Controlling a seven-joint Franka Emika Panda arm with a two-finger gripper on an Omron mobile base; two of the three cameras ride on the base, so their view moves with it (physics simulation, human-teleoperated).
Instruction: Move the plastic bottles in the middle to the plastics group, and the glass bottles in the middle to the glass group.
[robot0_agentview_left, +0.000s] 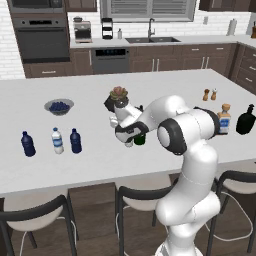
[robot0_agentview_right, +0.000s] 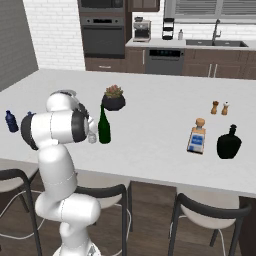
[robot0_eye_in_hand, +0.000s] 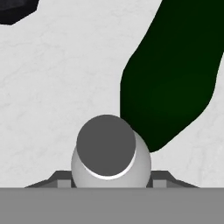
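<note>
In the hand view I look straight down on the cap of a small clear greyish plastic bottle (robot0_eye_in_hand: 106, 151). My gripper (robot0_eye_in_hand: 109, 180) is shut on it, one fingertip on each side of its body. The tall dark green glass bottle (robot0_eye_in_hand: 175, 74) stands right beside it, upright on the counter (robot0_agentview_right: 104, 127). In the left base view my gripper (robot0_agentview_left: 127, 136) is low over the middle of the island, and the arm hides most of the clear bottle. The plastics group (robot0_agentview_left: 57, 140) stands at the left front. At the right stands the glass group, a squarish bottle (robot0_agentview_left: 224, 118) and a squat black one (robot0_agentview_left: 245, 120).
A potted plant (robot0_agentview_left: 117, 98) stands just behind the gripper. A bowl of blueberries (robot0_agentview_left: 59, 106) sits at the back left. Two shakers (robot0_agentview_left: 210, 94) stand behind the glass group. Stools line the island's near edge (robot0_agentview_left: 100, 175).
</note>
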